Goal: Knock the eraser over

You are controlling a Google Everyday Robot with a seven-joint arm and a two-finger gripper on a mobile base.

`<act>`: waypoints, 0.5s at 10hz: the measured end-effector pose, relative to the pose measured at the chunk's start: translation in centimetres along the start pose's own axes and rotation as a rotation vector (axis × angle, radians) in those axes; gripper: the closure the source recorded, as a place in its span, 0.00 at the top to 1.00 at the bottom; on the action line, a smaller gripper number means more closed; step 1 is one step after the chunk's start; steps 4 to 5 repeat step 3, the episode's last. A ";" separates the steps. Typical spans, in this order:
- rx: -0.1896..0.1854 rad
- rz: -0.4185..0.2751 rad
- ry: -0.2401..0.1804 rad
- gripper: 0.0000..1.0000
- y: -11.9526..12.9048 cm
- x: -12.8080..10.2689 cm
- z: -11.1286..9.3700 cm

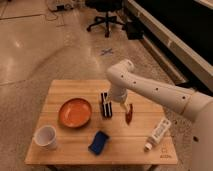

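Place: an office or lab floor.
Floor: (45,45) polished speckled concrete, with a blue tape cross (106,51).
Chair: (107,17) black swivel chair on castors, at the far end.
Cables: (60,7) wires lying by the far wall.
Right side: long dark counter (175,30).
Table: (70,90) small wooden table.
Gripper: (117,104) over the table, beside the eraser (105,104).
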 end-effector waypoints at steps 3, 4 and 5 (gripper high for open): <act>0.025 0.016 0.001 0.80 -0.7 0.7 -0.4; 0.025 0.016 0.001 0.80 -0.7 0.7 -0.4; 0.025 0.016 0.001 0.80 -0.7 0.7 -0.4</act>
